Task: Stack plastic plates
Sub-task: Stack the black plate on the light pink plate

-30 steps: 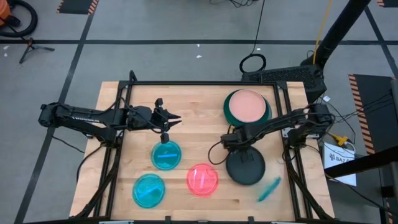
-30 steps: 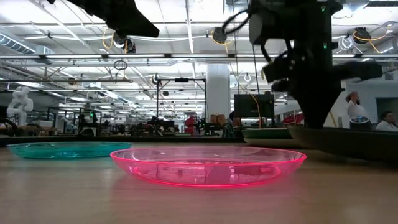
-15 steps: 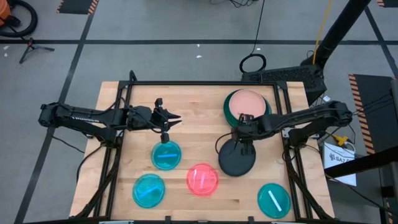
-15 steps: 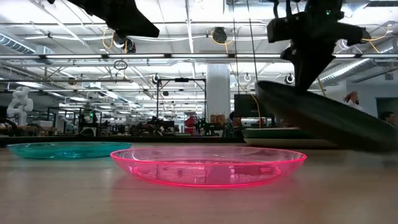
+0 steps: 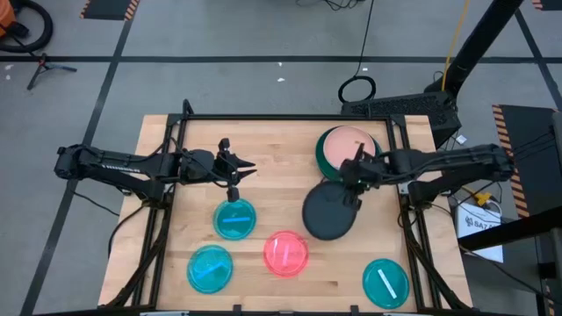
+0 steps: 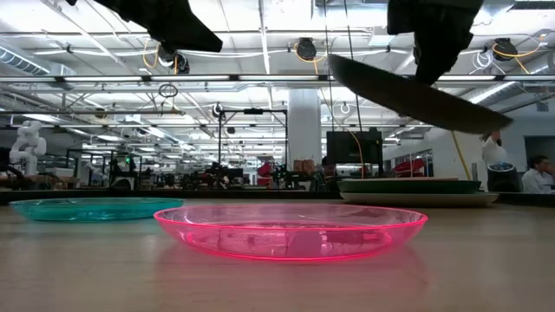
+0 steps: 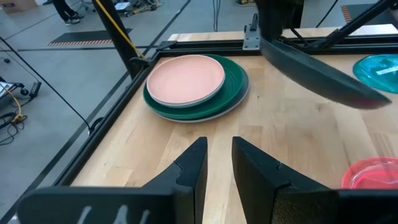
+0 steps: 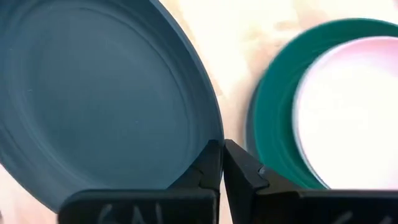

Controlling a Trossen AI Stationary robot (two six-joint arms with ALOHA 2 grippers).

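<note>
Pinching the black plate by its rim, the right gripper holds it tilted above the table, beside the green plate.

Two dark fingers stand a little apart above the wooden table. Beyond them a peach-pink plate sits on a green plate. A black plate hangs tilted, near a cyan plate and a red-pink plate.

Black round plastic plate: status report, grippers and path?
Right gripper shut on black round plastic plate, airborne, tilted. Left gripper hovers over bare table, holding nothing. Peach-pink plate on green plate stack beside it, unobstructed.
</note>
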